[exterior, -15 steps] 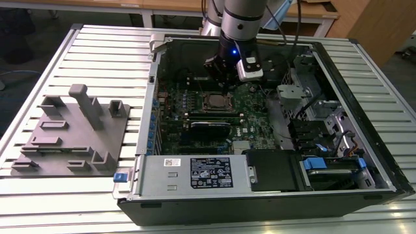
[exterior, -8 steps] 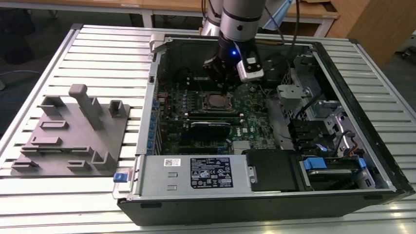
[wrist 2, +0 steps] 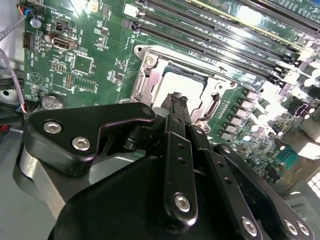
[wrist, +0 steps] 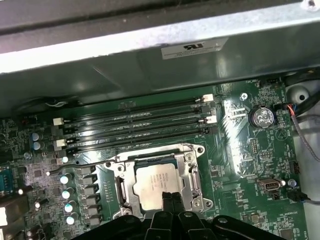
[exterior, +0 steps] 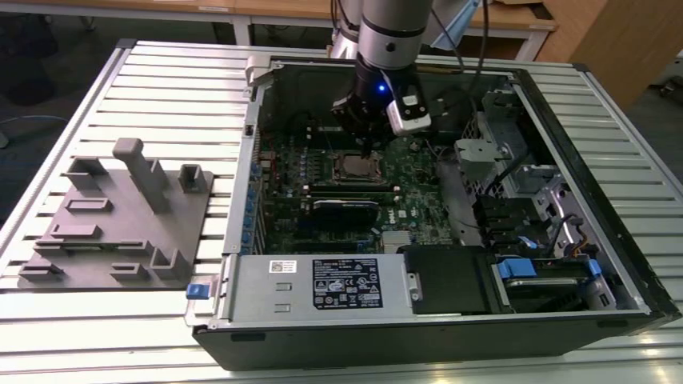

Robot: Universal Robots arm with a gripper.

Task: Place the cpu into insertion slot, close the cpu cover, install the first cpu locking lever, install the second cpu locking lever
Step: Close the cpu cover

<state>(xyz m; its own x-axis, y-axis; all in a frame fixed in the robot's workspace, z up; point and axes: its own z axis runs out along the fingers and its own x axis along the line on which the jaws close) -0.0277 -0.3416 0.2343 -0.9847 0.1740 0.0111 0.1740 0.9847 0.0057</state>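
Cpu is seated, folks: dull silver top, lying flat and square in the insertion slot on the green motherboard, just beside the long memory slots. The cpu cover looks folded down, its shiny frame ringing the chip. So I judge we're at the locking-lever stage: a thin lever rod juts out from the socket's side, seemingly unlatched. The gripper hangs just above the edge of the cpu, fingers pinched together and carrying nothing. That lever work calls for precise fingertip contact on the slim rod and a steady push toward its hook.
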